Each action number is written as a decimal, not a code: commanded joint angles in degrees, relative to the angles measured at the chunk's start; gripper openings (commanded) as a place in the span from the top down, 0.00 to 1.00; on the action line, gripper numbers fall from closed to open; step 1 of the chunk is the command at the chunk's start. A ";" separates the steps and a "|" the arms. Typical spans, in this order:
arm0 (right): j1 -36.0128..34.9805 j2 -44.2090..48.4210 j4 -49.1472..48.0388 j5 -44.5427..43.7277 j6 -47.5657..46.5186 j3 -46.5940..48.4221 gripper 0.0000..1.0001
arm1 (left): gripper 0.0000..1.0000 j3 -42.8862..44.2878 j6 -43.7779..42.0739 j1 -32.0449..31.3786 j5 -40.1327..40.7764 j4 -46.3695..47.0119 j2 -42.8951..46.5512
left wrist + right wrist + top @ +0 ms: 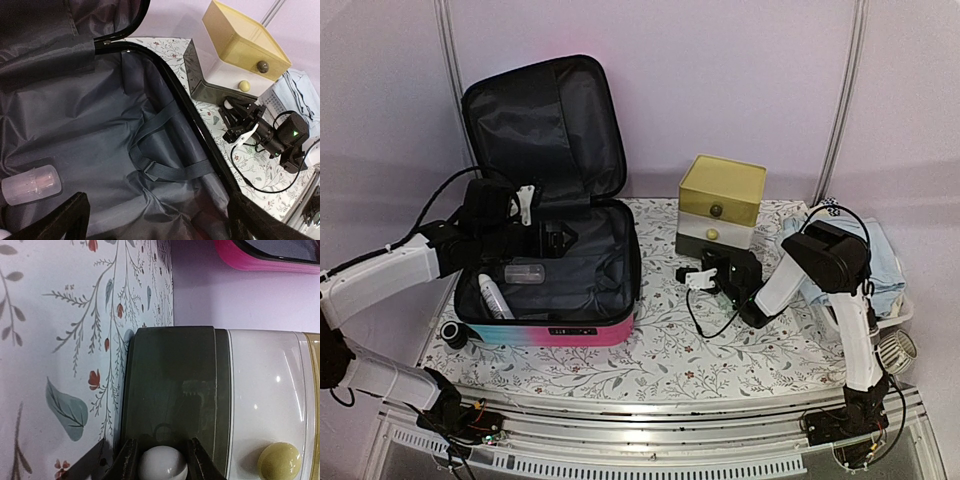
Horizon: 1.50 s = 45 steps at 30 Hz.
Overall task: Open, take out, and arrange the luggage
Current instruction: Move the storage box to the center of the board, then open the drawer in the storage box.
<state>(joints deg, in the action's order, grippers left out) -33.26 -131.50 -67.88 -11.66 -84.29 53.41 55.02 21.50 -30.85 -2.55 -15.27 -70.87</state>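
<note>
The table (720, 350), under a floral cloth, carries everything. The luggage (545, 125) stands at its left, open: the lid leans upright against the back wall, and the lower shell lies flat with its pink-and-turquoise front wall toward the arms. Black lining covers both halves, and a grey strap (165, 170) lies loose across the floor of the lower shell.

The left arm (390, 275) reaches in over the shell's left wall. The left jaws hang above the lining near the middle of the shell, released and empty. In the left wrist view their fingers (65, 220) stand wide apart with nothing between them.

The right arm (850, 320) bends in from the right edge toward the drawer box (722, 190). This box stands just right of the luggage and apart from it. It has a yellow top drawer, a white middle one and a dark bottom one.

A white basket (905, 300) sits at the far right edge with a pale blue cloth (885, 265) in it.

Inside the shell, near its left front corner, lie a clear bottle (525, 272) and a white tube (492, 297), close together. A small black round item (453, 333) rests on the table just outside that corner; I cannot tell what it is.

The right jaws are clenched on the white knob (162, 467) of the bottom drawer. Their fingers (127, 460) press it from both sides, with no gap to be seen.
</note>
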 commanded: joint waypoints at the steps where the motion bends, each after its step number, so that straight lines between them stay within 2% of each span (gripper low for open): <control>1: -2.56 1.23 6.46 3.19 3.15 -3.95 0.93 | 0.02 -0.51 0.48 0.40 -0.52 1.38 1.43; 12: -3.21 6.04 15.14 7.75 7.08 -6.73 0.94 | 0.02 -0.71 0.69 0.40 -0.98 1.82 1.77; 45: -9.36 11.79 15.40 6.22 10.46 -15.69 0.94 | 0.02 -1.15 1.00 0.37 -1.52 2.18 1.61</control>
<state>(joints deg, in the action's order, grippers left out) -41.23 -119.52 -61.12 -6.96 -77.95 40.25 54.39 22.35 -30.85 -3.62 -14.15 -69.97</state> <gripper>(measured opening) 0.282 0.984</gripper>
